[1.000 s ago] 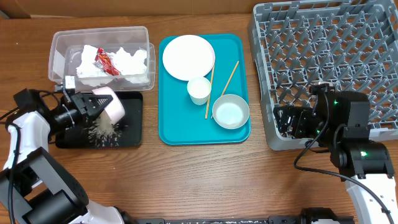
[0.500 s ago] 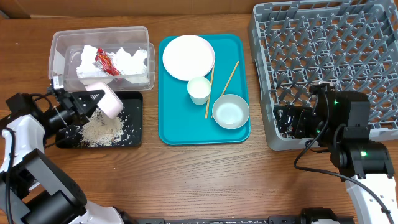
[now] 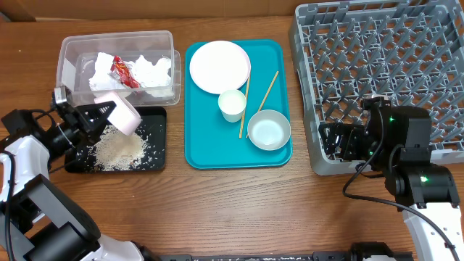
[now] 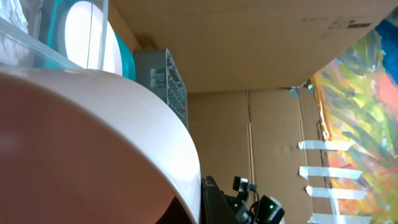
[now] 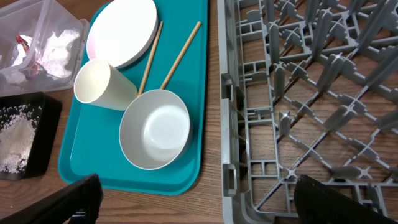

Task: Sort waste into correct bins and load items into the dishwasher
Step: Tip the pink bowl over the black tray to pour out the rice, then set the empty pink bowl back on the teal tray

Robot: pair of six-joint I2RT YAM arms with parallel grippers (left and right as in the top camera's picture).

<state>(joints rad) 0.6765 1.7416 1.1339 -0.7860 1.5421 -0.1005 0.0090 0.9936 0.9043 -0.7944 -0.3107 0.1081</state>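
Rice [image 3: 118, 149] lies in the black tray [image 3: 158, 164], napkins [image 3: 151, 71] and wrapper [image 3: 120, 69] in the clear tub [image 3: 71, 48]. My left gripper [image 3: 104, 117] clamps the tipped bowl [image 3: 125, 116] over that tray's far edge. My right gripper [image 3: 335, 141] gapes beside the rack [image 3: 377, 43], with nothing loaded yet.

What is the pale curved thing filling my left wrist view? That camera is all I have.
Observer: A small pink bowl. The left jaws are shut on it and hold it tipped on its side over a black tray.
Operator: Is there anything in that tray?
Observer: Yes, a pile of white rice with loose grains scattered around it.
Operator: Where is the other arm?
Observer: Beside the near left corner of the grey rack. The right jaws are open and hold nothing.
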